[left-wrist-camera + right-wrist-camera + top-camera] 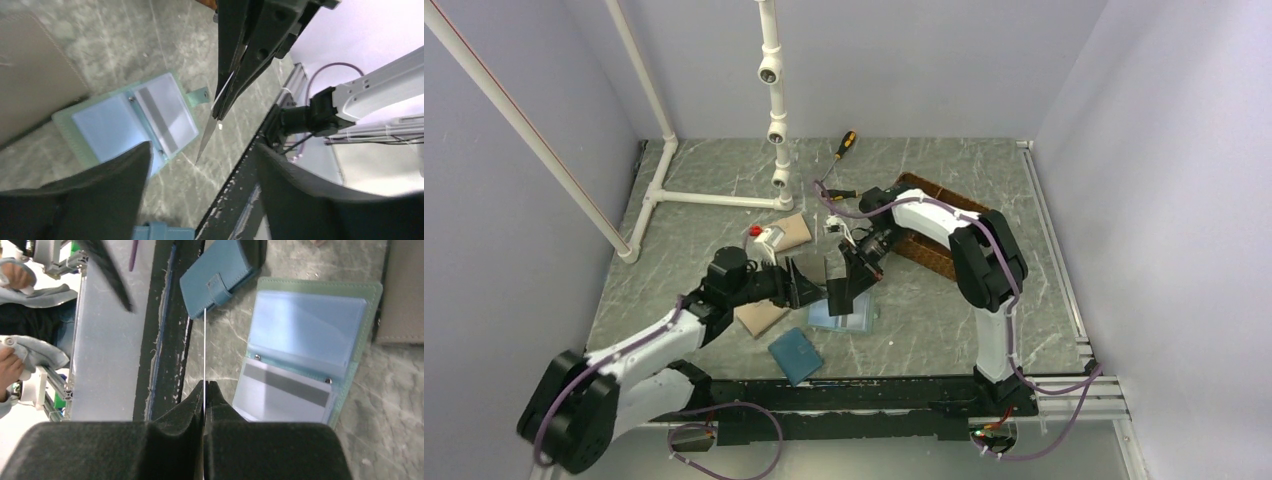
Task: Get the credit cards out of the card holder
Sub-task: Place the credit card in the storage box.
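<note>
One thin card (pixel 208 134) is pinched edge-on in the right fingers (pixel 208 401); we see the left fingers (pixel 796 284) spread wide, holding nothing. Nearby, the green card holder (pixel 305 325) lies open on the grey marbled counter (pixel 944 330), pale lilac walls (pixel 904 60) around

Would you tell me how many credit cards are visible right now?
2. An edge-on card is pinched in the right gripper; one pale, grey-striped card sits in a pocket of the open card holder. Others may be hidden.
</note>
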`<state>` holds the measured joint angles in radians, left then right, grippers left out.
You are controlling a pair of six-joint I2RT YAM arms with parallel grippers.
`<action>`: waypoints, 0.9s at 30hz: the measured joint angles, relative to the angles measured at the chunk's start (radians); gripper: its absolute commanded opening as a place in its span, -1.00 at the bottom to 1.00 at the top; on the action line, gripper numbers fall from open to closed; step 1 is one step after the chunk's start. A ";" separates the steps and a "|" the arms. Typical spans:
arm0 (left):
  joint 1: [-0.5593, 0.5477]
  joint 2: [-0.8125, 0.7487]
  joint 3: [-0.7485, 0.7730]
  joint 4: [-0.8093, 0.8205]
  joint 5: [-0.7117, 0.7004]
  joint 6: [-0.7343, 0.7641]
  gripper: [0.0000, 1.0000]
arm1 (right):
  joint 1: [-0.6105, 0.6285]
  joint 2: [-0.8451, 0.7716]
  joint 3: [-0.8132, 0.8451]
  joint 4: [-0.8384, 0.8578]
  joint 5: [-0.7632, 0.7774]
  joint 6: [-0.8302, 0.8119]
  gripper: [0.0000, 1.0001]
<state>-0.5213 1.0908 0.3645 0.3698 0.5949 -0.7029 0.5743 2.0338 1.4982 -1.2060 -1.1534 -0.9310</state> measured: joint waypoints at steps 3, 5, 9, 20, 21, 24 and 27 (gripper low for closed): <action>0.000 -0.139 0.022 -0.129 -0.079 0.002 0.99 | -0.008 -0.021 0.001 0.002 0.067 0.015 -1.00; 0.000 -0.232 0.062 -0.234 -0.149 -0.005 0.99 | -0.019 -0.053 0.000 0.010 0.115 0.026 -1.00; 0.001 -0.338 0.140 -0.374 -0.237 -0.008 0.99 | -0.054 -0.176 -0.018 0.045 0.206 0.057 -1.00; 0.004 -0.092 0.480 -0.744 -0.279 0.135 0.99 | -0.245 -0.407 -0.096 0.253 0.450 0.217 -1.00; 0.004 -0.061 0.527 -0.780 -0.282 0.164 0.99 | -0.254 -0.412 -0.105 0.278 0.483 0.233 -1.00; 0.006 0.036 0.684 -0.881 -0.309 0.275 0.85 | -0.259 -0.416 -0.113 0.342 0.578 0.269 -1.00; 0.006 0.128 0.790 -0.940 -0.337 0.378 0.81 | -0.256 -0.416 -0.112 0.398 0.664 0.272 -1.00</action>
<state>-0.5156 1.2190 1.1549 -0.5705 0.2581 -0.3252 0.3180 1.6176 1.3861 -0.8078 -0.4896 -0.6590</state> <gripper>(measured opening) 0.923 0.008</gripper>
